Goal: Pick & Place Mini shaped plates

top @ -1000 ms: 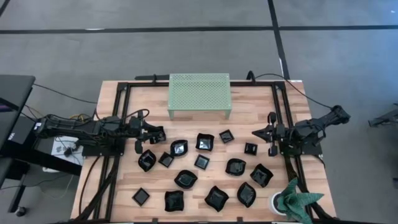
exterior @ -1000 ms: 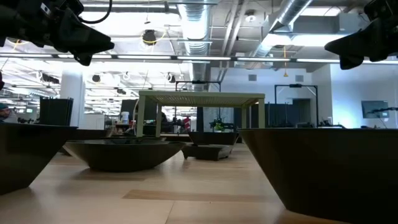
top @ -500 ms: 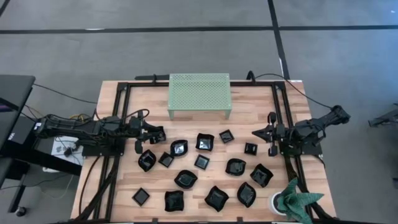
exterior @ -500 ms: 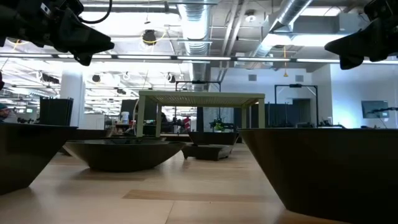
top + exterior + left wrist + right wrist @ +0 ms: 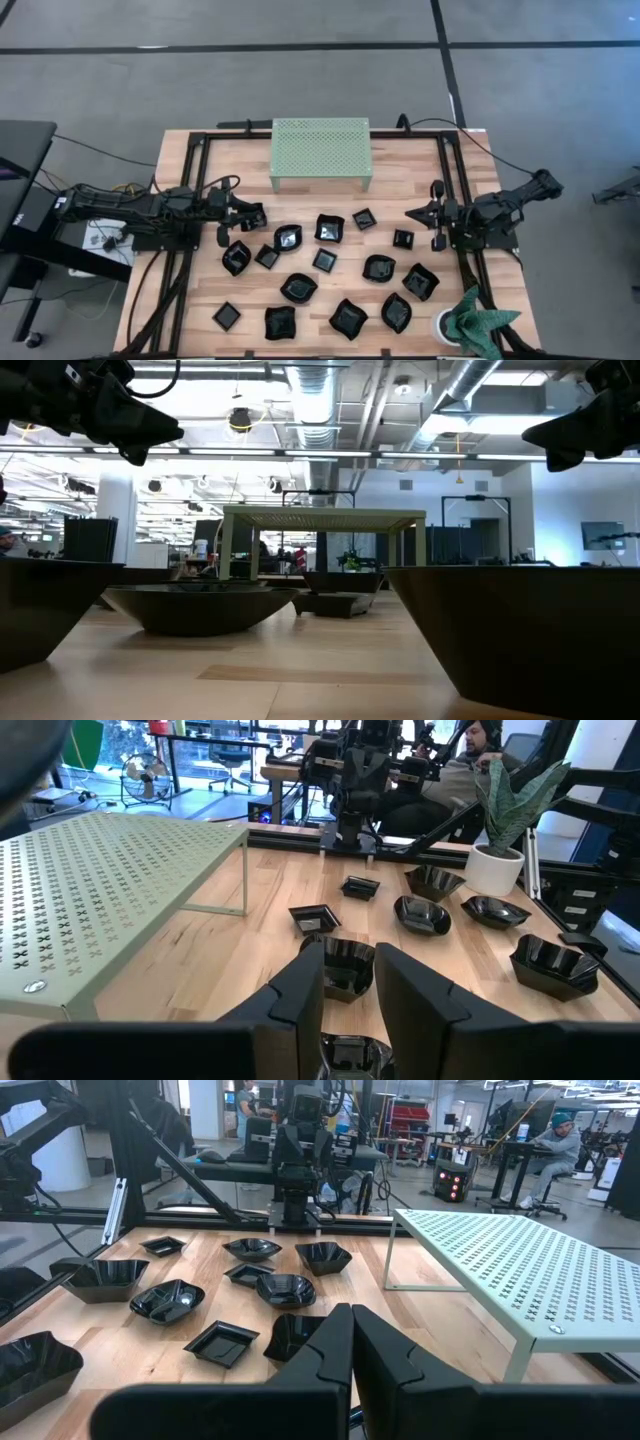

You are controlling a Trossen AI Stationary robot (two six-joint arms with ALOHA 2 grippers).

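Several glossy black mini shaped plates, such as a wavy one and a small square one, rest flat on their bases across the near half of the wooden table. My left gripper hovers above the table's left side, just left of the plates, pointing right. It is open, with nothing between its fingers. My right gripper hovers at the right side and points left toward a small square plate. Its fingers are shut and hold nothing.
A pale green perforated stand sits at the far middle of the table. A potted plant stands at the near right corner. Black frame rails run along both sides. Bare wood lies between the stand and the plates.
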